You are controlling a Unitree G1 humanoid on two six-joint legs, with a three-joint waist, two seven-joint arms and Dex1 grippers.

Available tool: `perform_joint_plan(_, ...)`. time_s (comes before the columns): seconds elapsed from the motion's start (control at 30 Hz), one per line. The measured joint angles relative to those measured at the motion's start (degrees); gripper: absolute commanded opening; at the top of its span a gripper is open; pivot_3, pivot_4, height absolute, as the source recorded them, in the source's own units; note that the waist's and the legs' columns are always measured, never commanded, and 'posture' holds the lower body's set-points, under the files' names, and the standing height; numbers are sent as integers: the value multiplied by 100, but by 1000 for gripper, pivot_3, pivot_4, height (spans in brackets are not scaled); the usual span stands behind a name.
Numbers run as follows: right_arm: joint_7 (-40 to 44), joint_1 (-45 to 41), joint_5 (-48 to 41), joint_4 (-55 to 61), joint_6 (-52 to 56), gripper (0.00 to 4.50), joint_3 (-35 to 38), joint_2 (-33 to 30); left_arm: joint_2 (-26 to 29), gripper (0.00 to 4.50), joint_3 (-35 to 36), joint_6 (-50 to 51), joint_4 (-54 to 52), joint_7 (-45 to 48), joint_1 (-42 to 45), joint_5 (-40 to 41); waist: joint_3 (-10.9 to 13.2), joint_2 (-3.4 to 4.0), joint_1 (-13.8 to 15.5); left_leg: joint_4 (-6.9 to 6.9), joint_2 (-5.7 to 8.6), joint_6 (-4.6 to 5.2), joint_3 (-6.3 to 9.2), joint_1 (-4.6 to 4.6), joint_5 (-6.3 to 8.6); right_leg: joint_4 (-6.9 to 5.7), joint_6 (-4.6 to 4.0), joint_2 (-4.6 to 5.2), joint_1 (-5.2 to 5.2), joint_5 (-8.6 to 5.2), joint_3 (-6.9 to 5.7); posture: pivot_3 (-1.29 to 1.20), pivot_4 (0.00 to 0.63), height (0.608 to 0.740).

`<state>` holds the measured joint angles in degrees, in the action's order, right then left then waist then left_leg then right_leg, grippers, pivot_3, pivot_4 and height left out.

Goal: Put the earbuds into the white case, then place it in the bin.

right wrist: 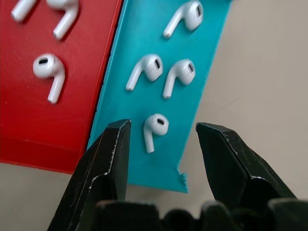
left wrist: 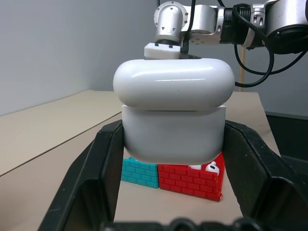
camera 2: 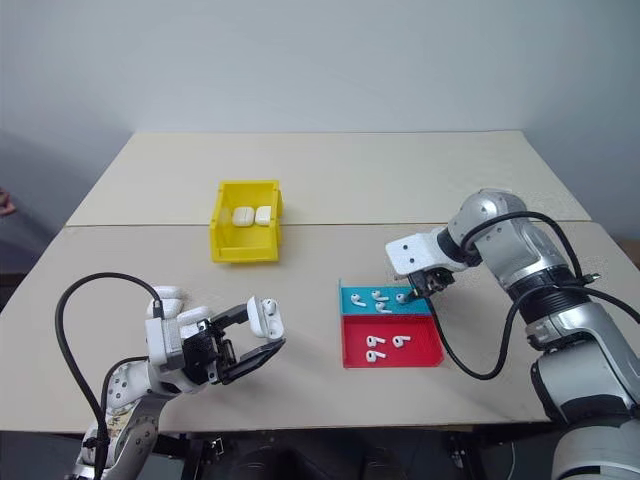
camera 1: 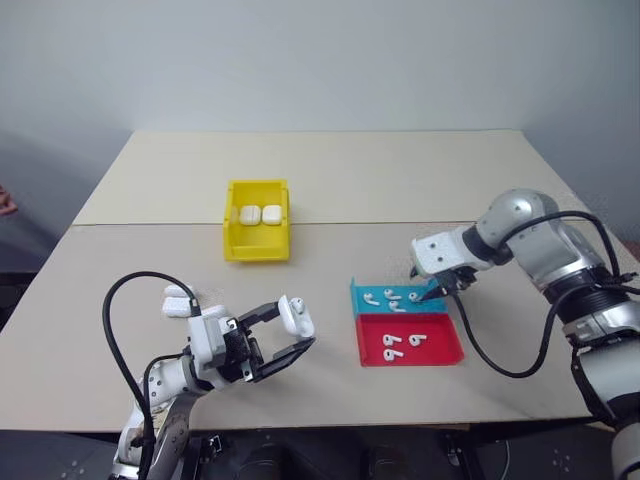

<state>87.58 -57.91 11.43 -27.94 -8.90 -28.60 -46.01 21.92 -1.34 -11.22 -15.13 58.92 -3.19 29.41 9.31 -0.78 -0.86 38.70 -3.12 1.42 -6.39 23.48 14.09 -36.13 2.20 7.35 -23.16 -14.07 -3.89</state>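
The left pincer (camera 1: 283, 338) is clamped on the white case (camera 1: 295, 315), holding it up off the table (camera 1: 400, 180) at the near left. The left wrist view shows both fingers (left wrist: 103, 159) pressed against the lower shell only, which leaves the hinged lid free; the lid stands open. Held raised and turned toward the trays, the case seems to be presented as a receptacle for what the other arm brings over.

The right pincer (right wrist: 162, 144) stands apart, pointing steeply down over the far end of the blue tray (camera 1: 358, 293). One of the earbuds (right wrist: 154, 129) lies on its side directly between the two open fingers, stem toward the camera, with three more just beyond it on the same tray. That straddling pose reads as the approach to a pinch, not yet a grip. The red tray (camera 1: 455, 355) sits touching the blue one on its near side and carries a few more earbuds, probably the opposite ear's set.

The bin (camera 1: 257, 252) stands far of the left arm, near the middle of the table, with two closed cases (camera 1: 260, 214) already inside, side by side. Spare cases (camera 1: 180, 303) lie on the table just left of the left arm, within easy reach for later rounds.
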Motion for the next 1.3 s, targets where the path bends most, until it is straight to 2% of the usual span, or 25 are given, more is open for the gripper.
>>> perform_joint_plan(0.33,-132,-180,601,-638,-282,2621,-223,507,-20,2759,-78,-11,-45,-50,70,-2,0,1,3,1,-1,-5,1,-5,-3,-9,-8,-1,1,6,-1,0,150,740)
perform_joint_plan(0.87,-204,-302,1046,-1121,-589,2621,-253,706,3,2759,-150,18,-70,-119,107,-4,0,1,2,0,-2,-23,-1,-6,-14,-11,-9,-2,0,7,-1,0,150,740)
perform_joint_plan(0.9,-205,-303,1052,-1123,-596,2340,-253,708,3,2759,-153,18,-70,-125,108,-4,0,1,2,0,-2,-23,-1,-6,-13,-11,-9,-2,1,7,-1,0,150,740)
perform_joint_plan(0.97,-217,-302,1071,-1137,-612,2072,-253,712,3,2759,-164,18,-70,-134,109,-6,0,1,1,0,-2,-23,-1,-6,-14,-11,-9,-2,1,7,-1,0,150,740)
perform_joint_plan(1.3,-343,-302,1176,-1150,-793,2072,-253,716,39,2759,-187,18,-70,-133,110,-5,0,2,2,0,-2,-23,-1,-8,-14,-12,-9,-2,2,7,0,0,150,740)
